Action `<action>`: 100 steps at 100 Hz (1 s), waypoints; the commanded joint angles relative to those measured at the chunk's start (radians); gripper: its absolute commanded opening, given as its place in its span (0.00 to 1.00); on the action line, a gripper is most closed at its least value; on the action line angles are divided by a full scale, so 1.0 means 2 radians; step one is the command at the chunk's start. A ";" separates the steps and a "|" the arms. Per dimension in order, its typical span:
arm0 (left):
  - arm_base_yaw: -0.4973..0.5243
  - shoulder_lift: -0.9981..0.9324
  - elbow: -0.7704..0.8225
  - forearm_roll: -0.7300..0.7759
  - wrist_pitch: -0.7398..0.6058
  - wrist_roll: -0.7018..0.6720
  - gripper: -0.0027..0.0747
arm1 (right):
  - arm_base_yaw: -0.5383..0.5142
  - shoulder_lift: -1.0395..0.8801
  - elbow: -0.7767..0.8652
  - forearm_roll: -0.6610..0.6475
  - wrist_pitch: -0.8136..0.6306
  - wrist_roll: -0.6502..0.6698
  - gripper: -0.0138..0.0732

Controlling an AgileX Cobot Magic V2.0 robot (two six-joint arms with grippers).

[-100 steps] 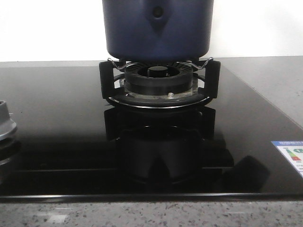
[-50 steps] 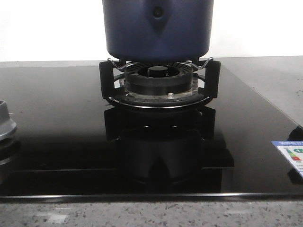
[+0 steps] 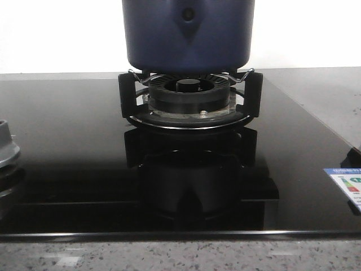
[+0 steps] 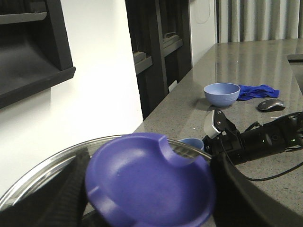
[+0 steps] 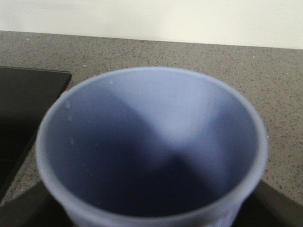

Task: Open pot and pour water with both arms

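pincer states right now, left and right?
Left: fingers flank the purple lid knob, looks shut on it.
Right: the blue cup fills the view; pincer itself hidden, state cannot be told.

Front cam: low, near bench [image 3: 316, 84] level, facing forward, close on burner [image 3: 189, 99]; pot [image 3: 188, 34] top cropped. Left wrist cam: tight over purple lid knob [image 4: 147, 182], looking along the bench. Right wrist cam: straight into blue cup [image 5: 151, 146], very close. Shared: hob glass [image 5: 23, 94], grey bench.
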 commanded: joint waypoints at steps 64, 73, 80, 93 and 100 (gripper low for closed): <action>0.001 -0.013 -0.015 -0.046 0.007 -0.006 0.36 | -0.004 0.019 -0.012 0.007 -0.005 -0.001 0.80; 0.001 -0.013 -0.015 -0.046 0.008 -0.006 0.36 | -0.004 0.015 -0.012 0.007 -0.005 -0.001 0.90; 0.000 -0.013 -0.015 -0.046 0.008 -0.006 0.36 | -0.004 0.002 -0.012 0.007 -0.005 -0.001 0.90; -0.010 -0.002 -0.015 -0.046 0.008 -0.006 0.36 | -0.004 -0.034 -0.012 0.007 0.003 -0.001 0.90; -0.022 0.009 -0.015 -0.047 0.005 -0.006 0.36 | -0.004 -0.056 -0.012 0.007 0.003 -0.001 0.90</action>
